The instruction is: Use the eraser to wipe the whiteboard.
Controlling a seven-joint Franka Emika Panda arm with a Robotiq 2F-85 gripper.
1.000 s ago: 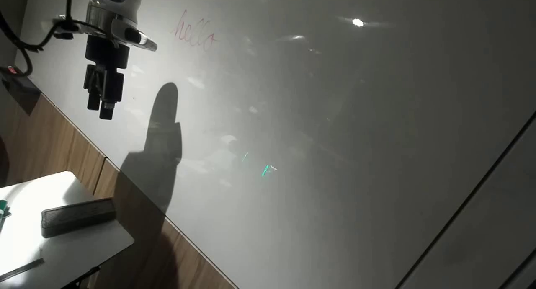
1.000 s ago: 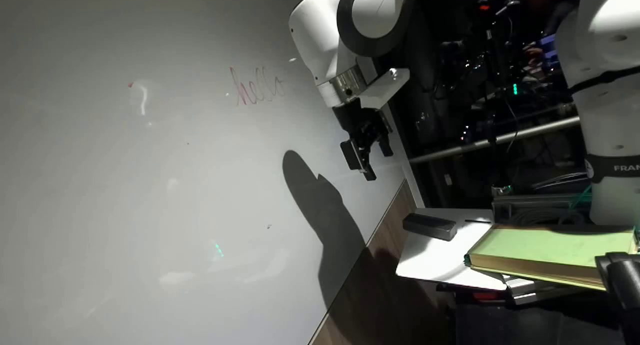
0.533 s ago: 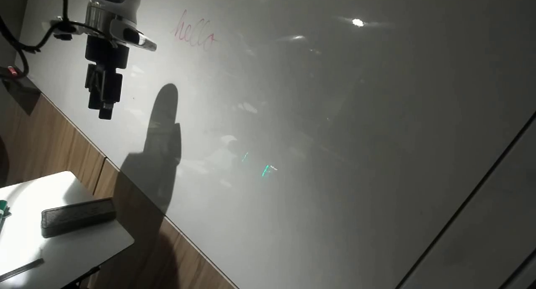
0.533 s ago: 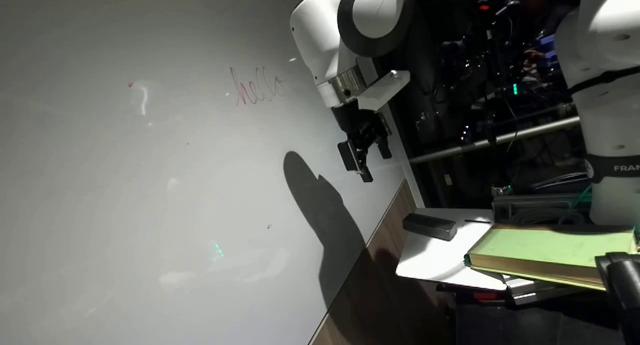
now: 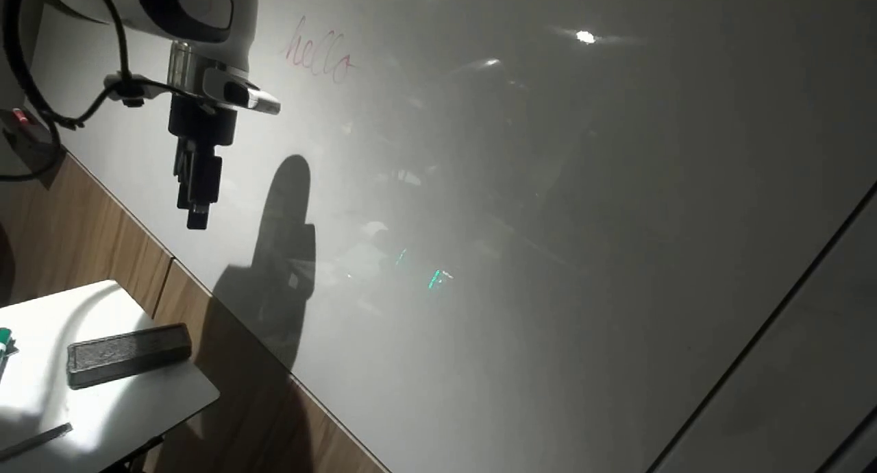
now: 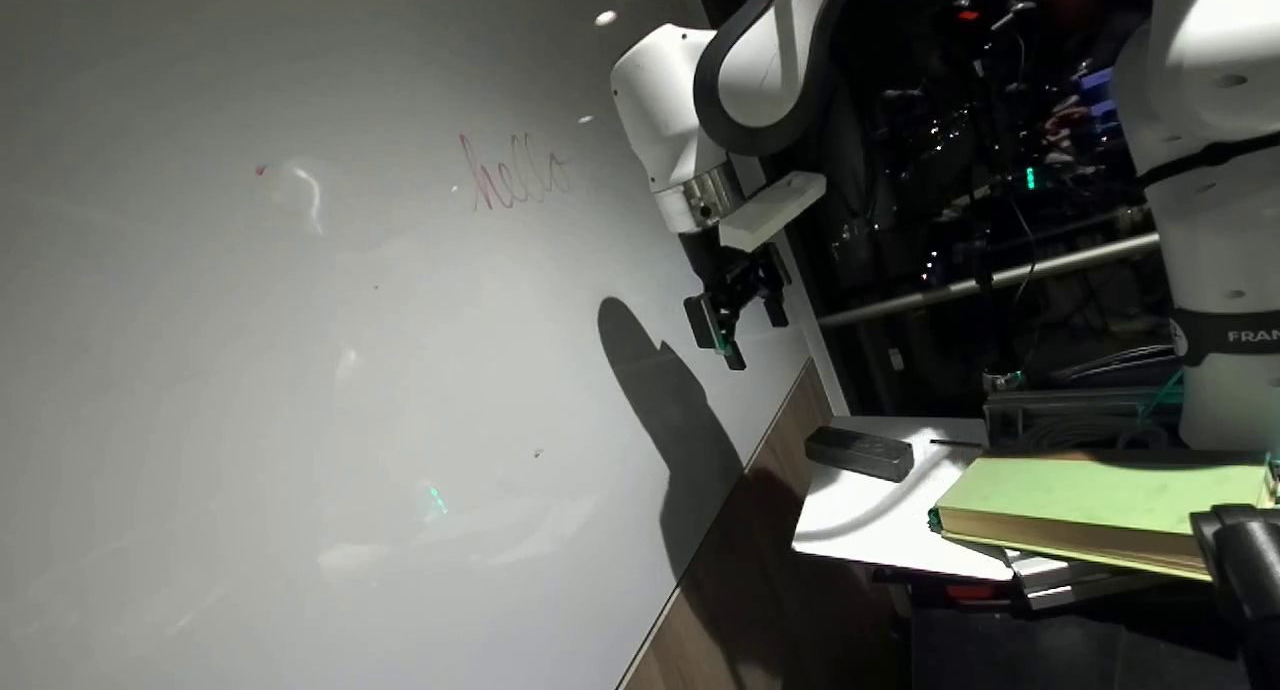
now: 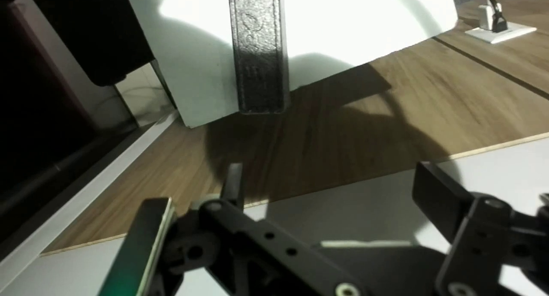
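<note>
The eraser (image 5: 130, 355) is a dark grey block lying flat on the small white tabletop (image 5: 41, 308). It also shows in an exterior view (image 6: 860, 453) and in the wrist view (image 7: 259, 51), one end by the tabletop edge. The whiteboard (image 5: 548, 356) is the large grey-white panel; it fills much of an exterior view (image 6: 250, 390). A red "hello" (image 5: 318, 51) is written on it, also visible in an exterior view (image 6: 515, 175). My gripper (image 7: 332, 180) is open with nothing between its fingers. It hangs above and apart from the eraser, in front of the whiteboard (image 5: 190, 212), (image 6: 757, 335).
A wood panel (image 5: 233, 391) runs below the whiteboard, beside the tabletop. A green book (image 6: 1100, 495) lies at the tabletop's end. A green marker (image 5: 4, 339) and a thin dark strip (image 5: 34, 442) lie on the tabletop. A power outlet (image 7: 499, 32) is on the wood panel.
The arm and gripper have moved down, and to the right in one exterior picture, within the last half second; their shadow on the whiteboard shifted too. The eraser has not moved.
</note>
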